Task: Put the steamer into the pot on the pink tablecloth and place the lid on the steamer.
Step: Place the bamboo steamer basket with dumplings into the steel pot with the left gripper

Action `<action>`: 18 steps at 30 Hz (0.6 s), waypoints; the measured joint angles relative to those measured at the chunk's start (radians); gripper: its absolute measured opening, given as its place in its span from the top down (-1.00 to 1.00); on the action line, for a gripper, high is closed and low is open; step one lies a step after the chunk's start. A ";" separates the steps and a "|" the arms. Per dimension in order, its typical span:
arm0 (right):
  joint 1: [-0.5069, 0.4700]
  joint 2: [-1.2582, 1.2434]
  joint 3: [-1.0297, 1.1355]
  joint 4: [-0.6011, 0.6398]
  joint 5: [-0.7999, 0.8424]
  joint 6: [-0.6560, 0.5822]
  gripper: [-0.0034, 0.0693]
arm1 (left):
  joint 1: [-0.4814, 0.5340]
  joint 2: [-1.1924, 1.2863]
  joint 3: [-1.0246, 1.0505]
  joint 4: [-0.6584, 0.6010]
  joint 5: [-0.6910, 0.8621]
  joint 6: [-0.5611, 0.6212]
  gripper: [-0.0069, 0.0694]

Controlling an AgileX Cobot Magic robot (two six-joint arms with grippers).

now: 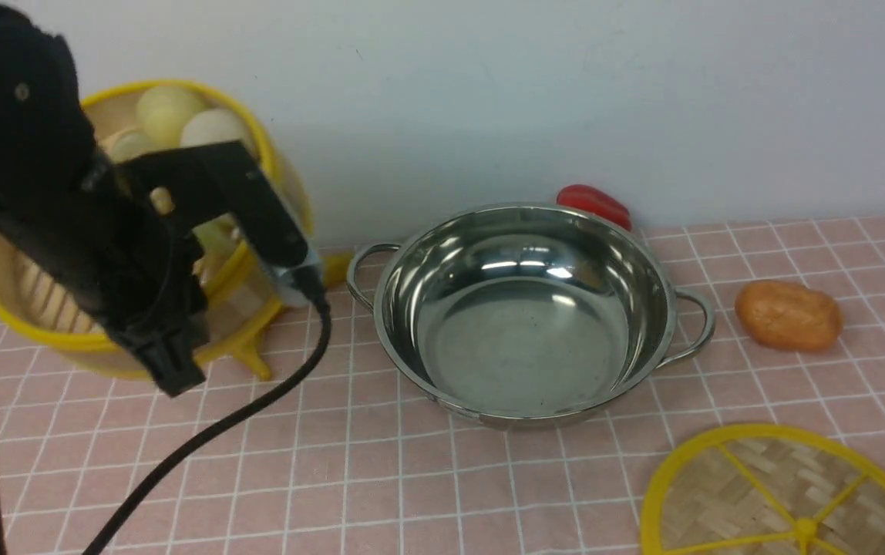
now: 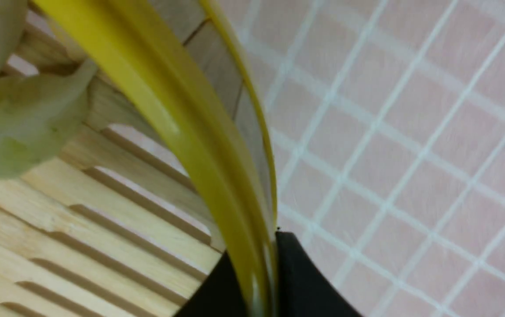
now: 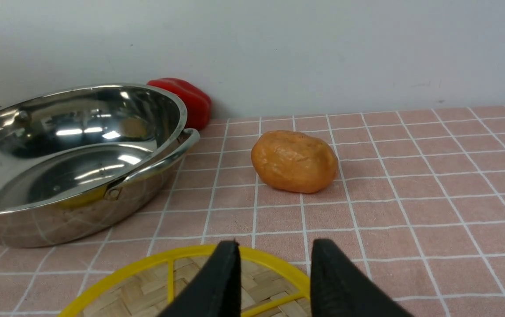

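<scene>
pinching tilted steamer (image 1: 38, 301) by rim in left gripper (image 2: 263, 281); level, carry right, lower centred into pot (image 1: 527, 324). hovering with right gripper (image 3: 274, 281) part open over lid (image 1: 782, 493).

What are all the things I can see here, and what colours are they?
steamer: one, bamboo with yellow rims, far left, tilted
toy buns: at least three, pale cream, inside the steamer
pot: one, shiny silver, middle, nothing inside
lid: one, woven bamboo with yellow rim, near right corner
pepper: one, red, behind the pot
potato: one, orange-brown, right of the pot
tablecloth: one, pink with white grid, under the pot and lid
cable: one, black, near left
left hand: one, black, shut on the steamer's rim
right hand: one, black, open above the lid's edge
</scene>
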 joint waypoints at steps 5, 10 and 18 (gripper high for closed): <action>0.000 0.000 0.000 0.000 0.000 0.000 0.23 | -0.126 0.101 -0.161 -0.020 0.008 0.051 0.74; 0.000 0.000 0.000 0.000 0.000 0.000 0.23 | -0.220 0.290 -0.316 -0.063 0.014 0.118 0.74; 0.000 0.000 0.000 0.000 0.000 0.000 0.23 | -0.256 0.513 -0.433 -0.113 0.012 0.141 0.74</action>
